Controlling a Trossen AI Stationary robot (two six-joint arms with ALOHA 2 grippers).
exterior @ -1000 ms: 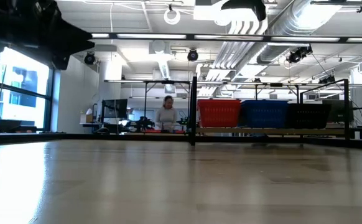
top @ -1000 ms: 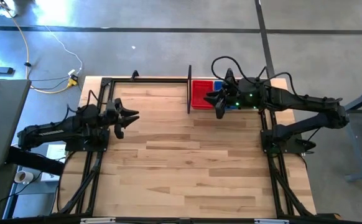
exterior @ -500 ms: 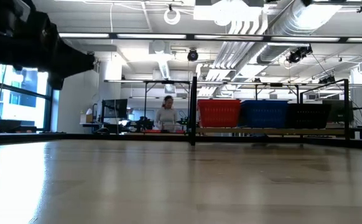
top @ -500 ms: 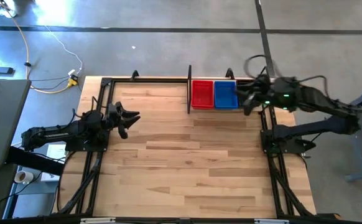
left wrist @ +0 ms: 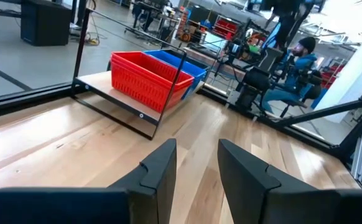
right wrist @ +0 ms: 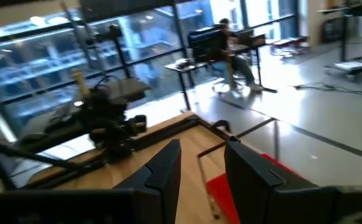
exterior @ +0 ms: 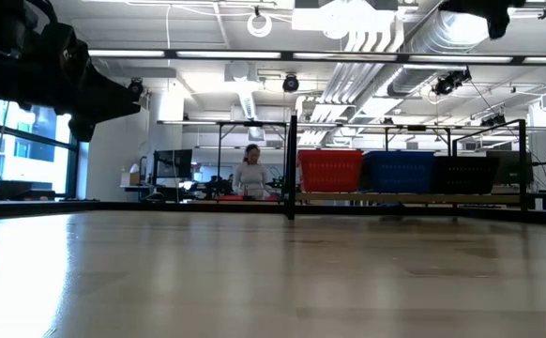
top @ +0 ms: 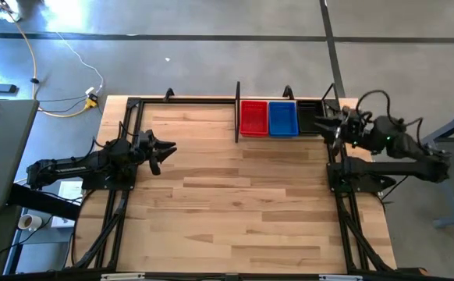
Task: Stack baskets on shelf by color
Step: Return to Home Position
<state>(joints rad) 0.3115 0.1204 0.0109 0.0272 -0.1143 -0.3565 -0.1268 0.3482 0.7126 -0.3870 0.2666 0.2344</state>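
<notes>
On the shelf (top: 237, 113) at the table's far edge, three basket stacks stand side by side on their bottoms: red (top: 252, 118), blue (top: 282, 118) and black (top: 309, 117). The low view shows them in a row: red (exterior: 330, 171), blue (exterior: 398, 172), black (exterior: 462, 174). My left gripper (top: 168, 149) hovers open over the table's left part, pointing level toward the red stack (left wrist: 150, 78), nothing between its fingers (left wrist: 196, 149). My right gripper (top: 324, 125) hangs open beside the black stack at the right edge, holding nothing (right wrist: 203, 149).
Black arm-mount frames run along the table's left side (top: 122, 179) and right side (top: 344, 187). Bare wooden tabletop (top: 235, 203) stretches between them. A person (exterior: 251, 176) stands in the room beyond the far edge; another sits at a desk (left wrist: 299, 53).
My right gripper has drawn back from above the red and blue stacks toward the table's right edge and now stands beside the black stack. My left gripper has sunk slightly over the table's left part. The baskets have stayed in place.
</notes>
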